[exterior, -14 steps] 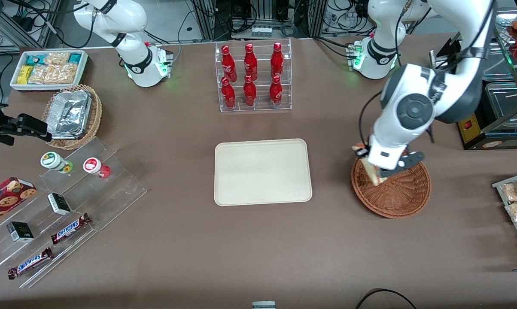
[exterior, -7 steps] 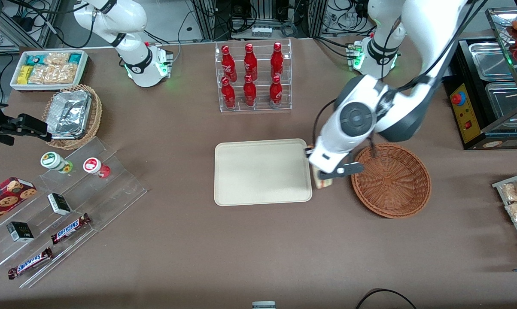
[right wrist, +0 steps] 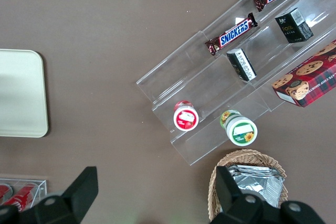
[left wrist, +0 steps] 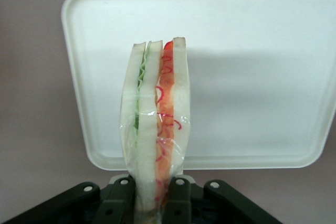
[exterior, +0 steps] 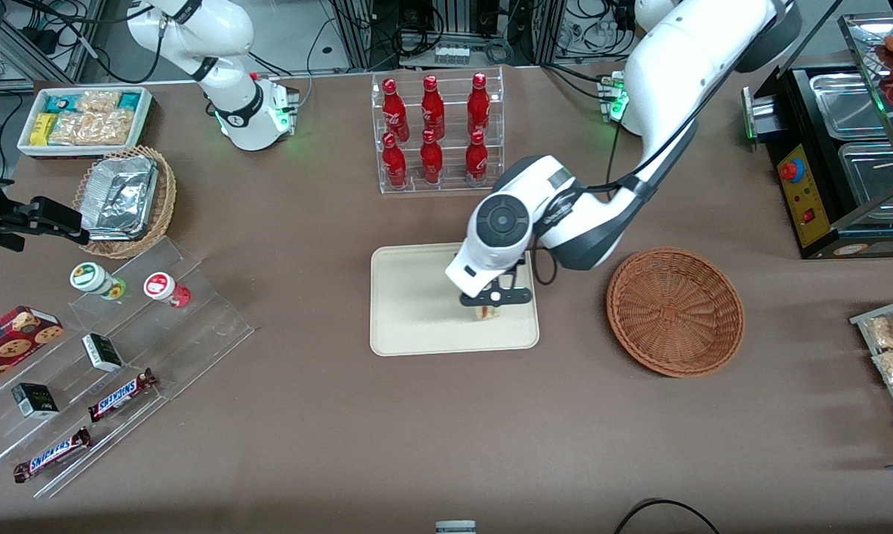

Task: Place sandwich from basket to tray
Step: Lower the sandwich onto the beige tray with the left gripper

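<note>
We see the left arm's black two-finger gripper above the flat rectangular cream-beige tray with rounded corners, over the part of it nearer the working arm's end of the table. Its fingers are clamped on the small clear-wrapped wedge of white bread with red-orange and green filling, the sandwich, which the wrist camera shows standing out from the gripper over the tray's pale surface. We cannot tell whether the sandwich touches the tray. The round reddish-brown woven wicker basket sits on the brown table beside the tray, toward the working arm's end.
</note>
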